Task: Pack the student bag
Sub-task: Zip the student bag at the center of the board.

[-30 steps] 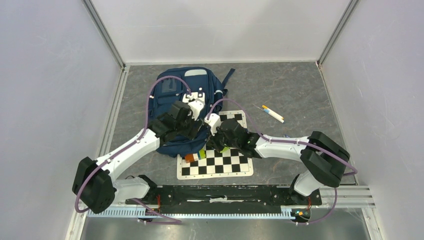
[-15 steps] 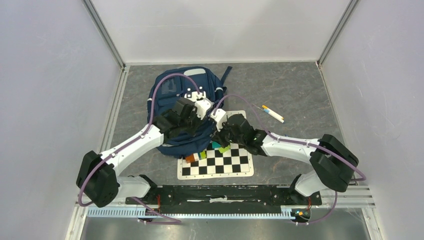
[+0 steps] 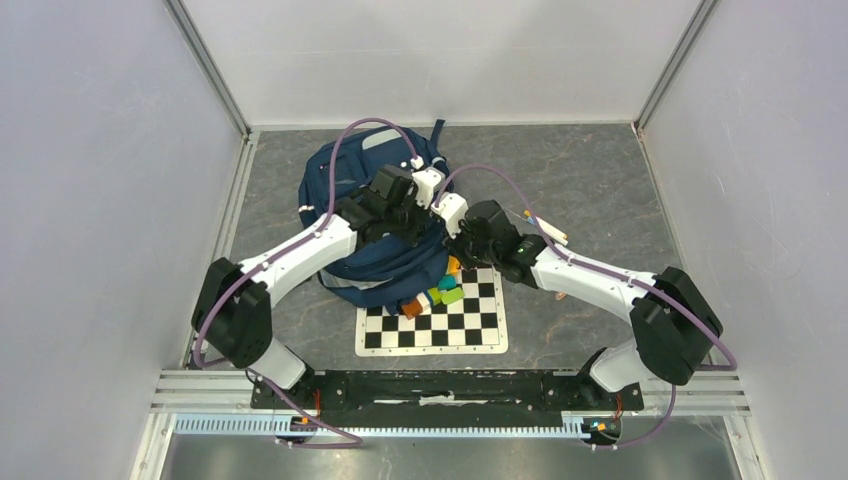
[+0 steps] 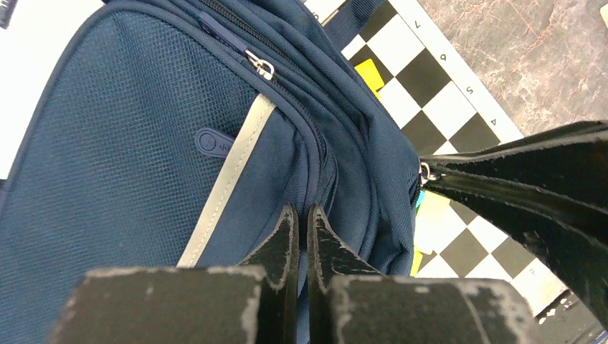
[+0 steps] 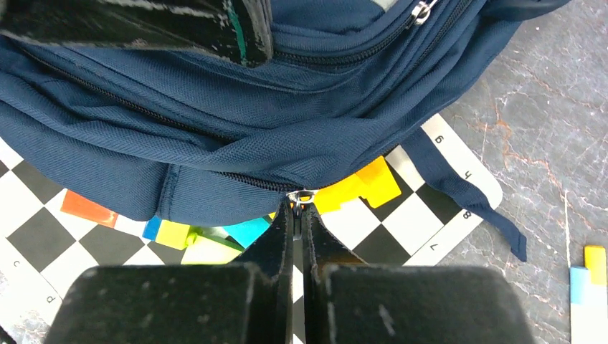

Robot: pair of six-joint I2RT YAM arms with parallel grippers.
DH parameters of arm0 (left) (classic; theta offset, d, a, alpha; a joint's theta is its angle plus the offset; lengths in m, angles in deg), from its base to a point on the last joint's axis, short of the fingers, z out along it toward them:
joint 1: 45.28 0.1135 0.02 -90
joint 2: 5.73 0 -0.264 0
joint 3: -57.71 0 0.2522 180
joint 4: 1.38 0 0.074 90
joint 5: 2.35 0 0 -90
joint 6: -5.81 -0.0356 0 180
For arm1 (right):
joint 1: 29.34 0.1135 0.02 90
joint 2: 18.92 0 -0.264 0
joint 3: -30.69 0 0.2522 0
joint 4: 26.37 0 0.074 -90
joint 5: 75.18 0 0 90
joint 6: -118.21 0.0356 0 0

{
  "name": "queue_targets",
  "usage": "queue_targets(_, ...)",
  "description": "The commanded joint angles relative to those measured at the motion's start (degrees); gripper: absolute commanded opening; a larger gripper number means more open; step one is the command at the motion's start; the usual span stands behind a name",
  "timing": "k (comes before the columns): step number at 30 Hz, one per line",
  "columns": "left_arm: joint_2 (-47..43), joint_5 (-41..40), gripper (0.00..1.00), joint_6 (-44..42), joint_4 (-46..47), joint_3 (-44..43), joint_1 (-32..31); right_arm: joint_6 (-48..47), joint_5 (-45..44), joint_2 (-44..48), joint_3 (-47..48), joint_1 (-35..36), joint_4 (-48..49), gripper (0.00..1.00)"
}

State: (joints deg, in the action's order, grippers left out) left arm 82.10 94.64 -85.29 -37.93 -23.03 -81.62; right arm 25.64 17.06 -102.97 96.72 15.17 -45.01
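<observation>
Both arms have swung toward the counter's far edge. Now the right gripper (image 5: pixel 297 209) pinches the zipper pull (image 5: pixel 302 195), and the left gripper (image 4: pixel 298 218) is pressed together on a fabric fold of the student bag (image 3: pixel 385 270). It lies a little left of centre, its near edge overlapping the chessboard (image 3: pixel 470 322) and coloured blocks (image 3: pixel 441 293).

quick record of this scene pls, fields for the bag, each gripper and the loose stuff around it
bag: navy student bag, lying partly on the chessboard mat
left gripper: shut, pinching bag fabric beside a grey stripe
right gripper: shut on a zipper pull at the bag's lower edge
blocks: coloured blocks on the mat, against the bag's edge
pens: pens right of the bag, apart from it
</observation>
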Motion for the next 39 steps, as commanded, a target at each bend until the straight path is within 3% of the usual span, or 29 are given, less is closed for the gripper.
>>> queue_targets(1, 2.9, 1.3, 0.02, 5.8, 8.5, -3.5, 0.1, 0.2, -1.0, 2.5, -1.0, 2.3, 0.5, 0.0)
queue_targets(15, 5.2, 3.5, 0.02, 11.1, 14.7, -3.5, 0.2, 12.9, -7.1, 0.6, -6.1, 18.6, 17.1, 0.0)
queue_targets(22, 4.3, 4.8, 0.02, 14.4, 19.1, -2.4, 0.9, 13.7, -9.3, -6.8, -0.8, 24.9, 21.5, 0.0)
queue_targets(31, 3.0, 4.7, 0.03, 16.9, 21.0, -1.7, 3.7, 14.7, -11.1, -8.9, 1.0, 27.5, 23.8, 0.0)
queue_targets(33, 1.2, 4.1, 0.23, 16.3, 18.9, -1.7, 4.8, 14.4, -12.0, -7.6, 0.0, 27.5, 23.4, 0.0)
queue_targets(37, -5.2, -3.8, 0.75, 16.6, 11.4, 0.1, 6.0, 14.0, -14.3, -5.2, -2.3, 27.3, 21.8, 0.0)
queue_targets(39, -9.4, -6.7, 0.89, 17.1, 7.0, 1.8, 6.2, 14.3, -14.9, -4.3, -3.6, 27.2, 21.5, 0.0)
